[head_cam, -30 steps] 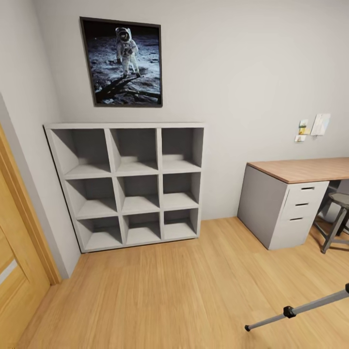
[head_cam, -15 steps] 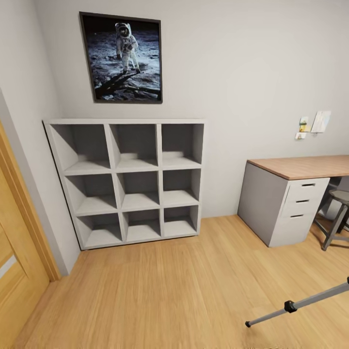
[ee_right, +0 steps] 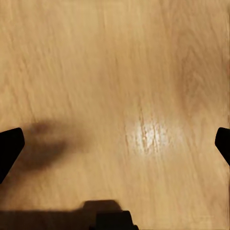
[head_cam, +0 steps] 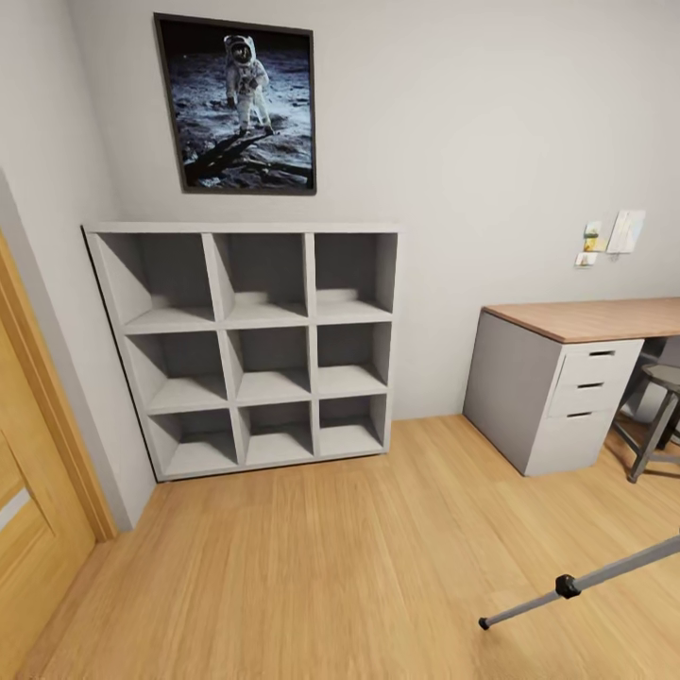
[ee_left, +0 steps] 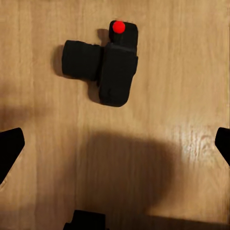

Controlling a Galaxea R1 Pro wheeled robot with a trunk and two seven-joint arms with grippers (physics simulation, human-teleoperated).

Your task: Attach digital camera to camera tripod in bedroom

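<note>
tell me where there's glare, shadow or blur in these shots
Right wrist view: a bright glare patch on the wood floor and a soft blurred shadow. Left wrist view: a big diffuse shadow below the sharp black camera. Head view: even light, walls bowed by the wide lens, tripod leg crisp.

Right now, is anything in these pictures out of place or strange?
Yes. The digital camera lies on the wood floor, not mounted. Of the camera tripod, one leg shows, slanting low over the floor.

The head camera looked forward and down at the cube shelf (head_cam: pixel 255 349) and wood floor (head_cam: pixel 312 576). Both wrist cameras faced straight down, close above that same floor.
</note>
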